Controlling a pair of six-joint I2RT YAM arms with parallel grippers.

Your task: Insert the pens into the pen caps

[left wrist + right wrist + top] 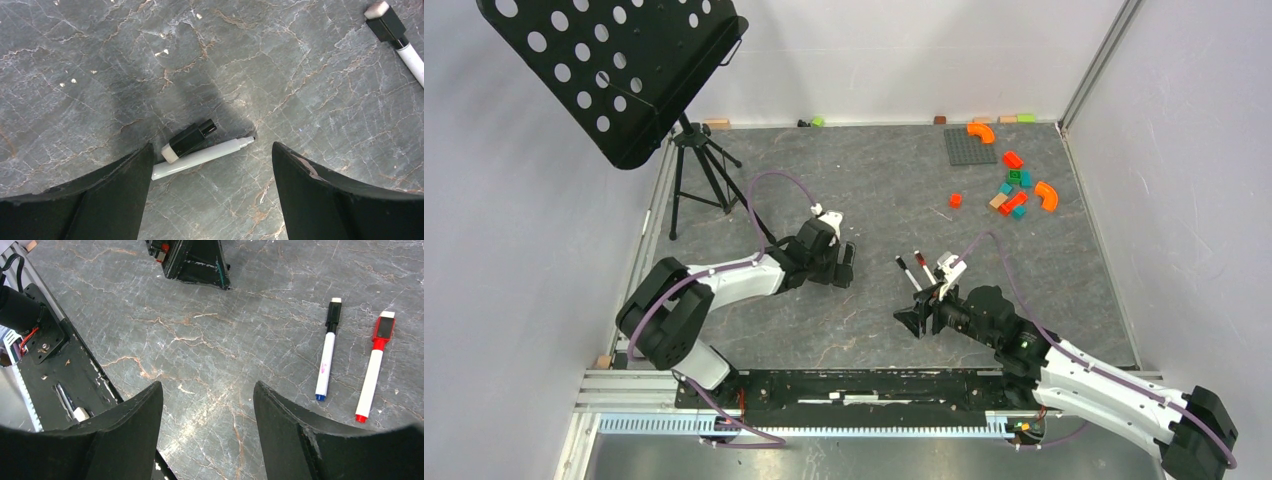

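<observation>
An uncapped white pen [200, 156] lies flat on the table, with a loose black pen cap [187, 141] touching its side. My left gripper [212, 147] hangs open just above them, its jaws wide to either side and holding nothing. From the top, the left gripper [842, 265] hides this pair. Two capped pens lie side by side further right, one with a black cap [327, 347] and one with a red cap [372, 375]. My right gripper [208, 385] is open and empty over bare table, left of those two pens. Seen from above, the right gripper [919, 315] is just in front of them [914, 270].
A black music stand [614, 70] on a tripod [699, 170] fills the far left. Several coloured toy blocks [1014, 185] and a grey baseplate [970, 146] lie at the far right. The arms' mounting rail [854, 385] runs along the near edge. White walls enclose the table.
</observation>
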